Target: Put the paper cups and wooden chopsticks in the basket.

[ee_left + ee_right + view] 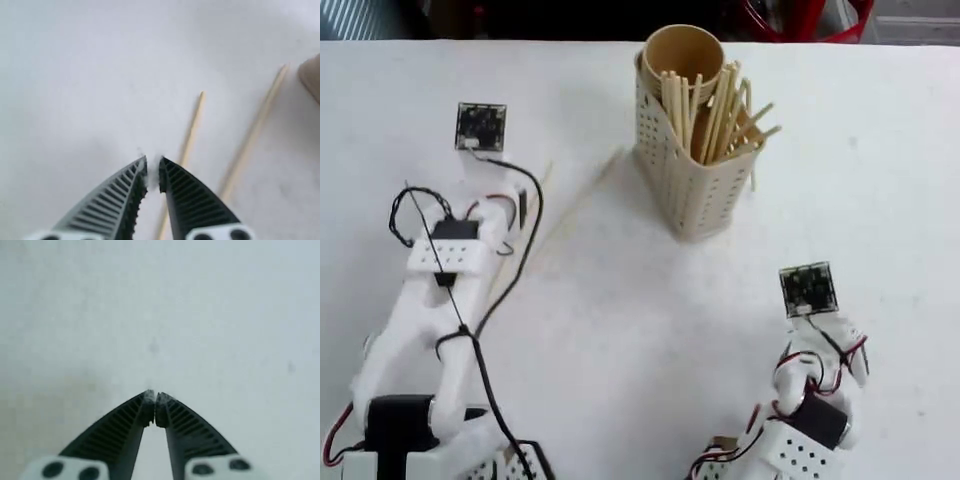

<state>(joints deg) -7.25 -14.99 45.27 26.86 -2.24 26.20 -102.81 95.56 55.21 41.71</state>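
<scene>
Left gripper [152, 161]: almost pressed together, empty; spread first.
Pale wooden chopstick [193, 123]: flat beside tips; straddle crosswise near middle.
Right gripper [153, 397]: pressed together.
Cream perforated basket [692, 190]: drop end-first.

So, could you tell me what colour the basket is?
The basket is cream, perforated; clearest in the high view.

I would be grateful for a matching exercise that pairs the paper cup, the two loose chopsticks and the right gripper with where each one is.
Things:
1. paper cup
2. two loose chopsticks
3. right gripper

Places:
a. above the table, away from the basket
b. standing inside the basket
c. lying flat on the table by the left gripper

Pairs: 1-b, 2-c, 3-a.
</scene>
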